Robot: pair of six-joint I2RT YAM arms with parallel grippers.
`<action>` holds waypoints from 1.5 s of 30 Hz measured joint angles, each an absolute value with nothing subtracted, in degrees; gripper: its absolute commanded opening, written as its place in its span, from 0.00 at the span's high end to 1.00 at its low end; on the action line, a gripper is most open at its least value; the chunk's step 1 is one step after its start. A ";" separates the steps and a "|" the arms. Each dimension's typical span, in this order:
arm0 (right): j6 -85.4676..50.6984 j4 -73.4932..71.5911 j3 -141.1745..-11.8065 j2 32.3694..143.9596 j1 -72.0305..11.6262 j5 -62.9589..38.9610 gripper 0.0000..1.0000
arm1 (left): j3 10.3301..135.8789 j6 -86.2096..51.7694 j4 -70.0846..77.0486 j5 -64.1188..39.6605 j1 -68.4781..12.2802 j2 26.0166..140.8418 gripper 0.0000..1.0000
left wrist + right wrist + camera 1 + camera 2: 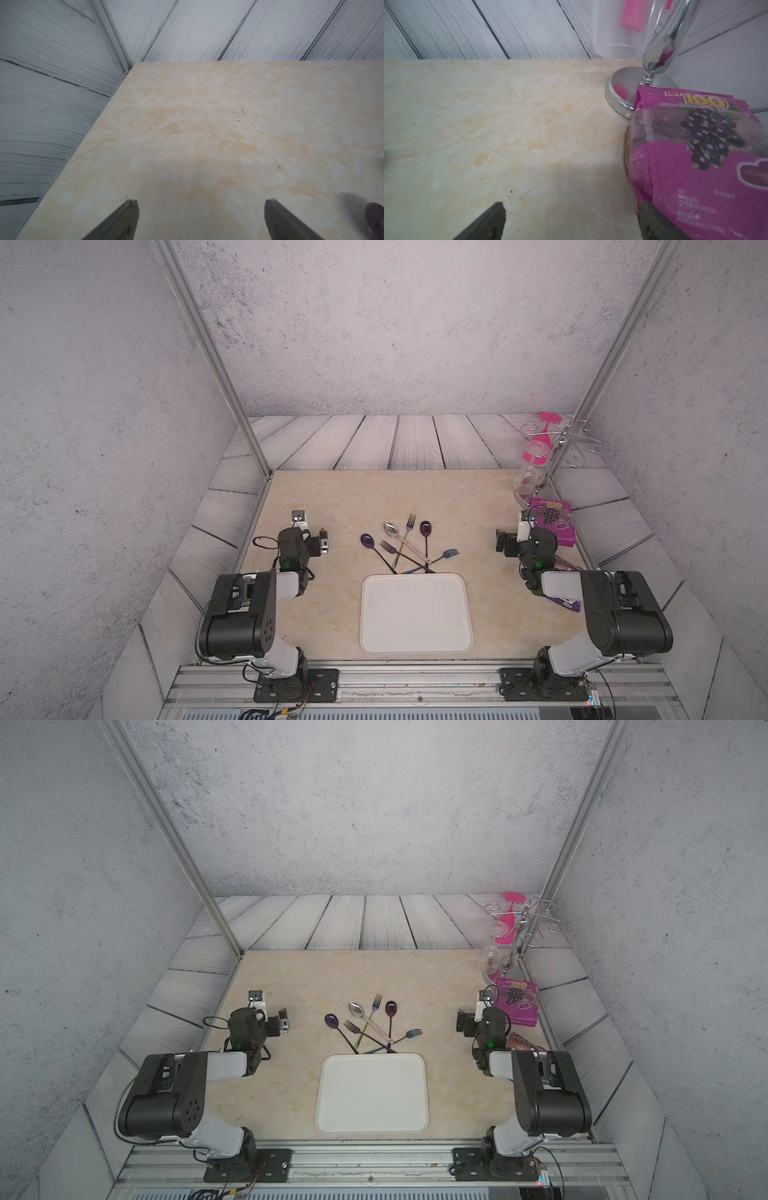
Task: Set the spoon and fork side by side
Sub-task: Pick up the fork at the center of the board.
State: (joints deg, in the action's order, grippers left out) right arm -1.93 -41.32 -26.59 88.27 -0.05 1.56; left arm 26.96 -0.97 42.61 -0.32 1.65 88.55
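Three spoons and three forks lie fanned out in a crossed heap mid-table, their handles meeting just beyond the tray. In both top views I see a purple spoon (pixel 367 540) (pixel 331 1020), a silver spoon (pixel 390 526), a dark spoon (pixel 425 528), a rainbow fork (pixel 410 521), a purple fork (pixel 386 546) and a blue fork (pixel 451 552). My left gripper (pixel 324 541) (pixel 200 202) hovers open left of the heap, holding nothing. The purple spoon's bowl (pixel 375 216) shows at the edge of the left wrist view. My right gripper (pixel 501 541) (pixel 571 204) stands open right of the heap, empty.
An empty white tray (pixel 415 614) lies near the front edge. A pink candy bag (pixel 552 522) (pixel 695 155) sits beside my right gripper, touching one finger. Behind it stands a chrome glass rack (pixel 557 448) (pixel 618 93) with pink and clear glasses. Another packet (pixel 565 601) lies under the right arm.
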 measured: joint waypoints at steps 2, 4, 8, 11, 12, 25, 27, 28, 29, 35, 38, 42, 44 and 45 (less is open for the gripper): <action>-1.93 -41.30 -26.59 88.27 -0.05 1.56 0.01 | 26.96 -0.97 42.61 -0.32 1.65 88.55 0.01; -1.93 -41.30 -26.59 88.27 -0.05 1.58 0.01 | 26.96 -0.97 42.61 -0.32 1.65 88.55 0.00; -1.93 -41.30 -26.59 88.27 -0.05 1.56 0.01 | 26.96 -0.97 42.61 -0.32 1.65 88.55 0.01; -1.93 -41.30 -26.59 88.27 -0.05 1.56 0.01 | 26.96 -0.97 42.61 -0.32 1.65 88.55 0.00; -1.93 -41.30 -26.59 88.27 -0.05 1.56 0.01 | 26.96 -0.97 42.61 -0.32 1.65 88.55 0.01; -2.37 -40.27 -26.79 87.81 -0.05 2.00 0.01 | 28.03 -2.35 38.20 2.17 1.63 87.09 0.00; -2.83 -34.46 -28.71 85.89 -0.03 2.57 0.01 | 33.17 -6.90 26.37 8.03 1.50 84.05 0.00; -3.20 -30.57 -30.50 84.58 -0.03 2.98 0.03 | 37.50 -10.35 19.66 11.46 1.50 82.98 0.00; -3.79 -26.65 -32.95 83.09 -0.03 3.22 0.05 | 43.79 -14.37 12.16 14.79 1.61 82.52 0.00; -7.31 -9.04 -46.04 75.59 -0.23 -0.03 0.16 | 72.88 -29.21 -16.86 16.69 2.28 82.83 0.00; -8.62 -0.43 -49.98 73.97 -1.15 -4.08 0.21 | 73.56 -32.21 -24.32 9.50 2.28 82.50 0.01; -8.95 10.63 -53.30 74.48 -4.49 -10.79 0.27 | 66.06 -34.96 -29.34 -3.81 2.24 80.40 0.01; -8.60 15.44 -55.16 75.70 -6.79 -13.39 0.28 | 62.11 -35.86 -30.83 -9.85 2.24 77.69 0.03; -8.25 17.45 -56.16 76.53 -8.25 -14.33 0.28 | 60.62 -36.27 -31.59 -12.27 2.22 75.90 0.04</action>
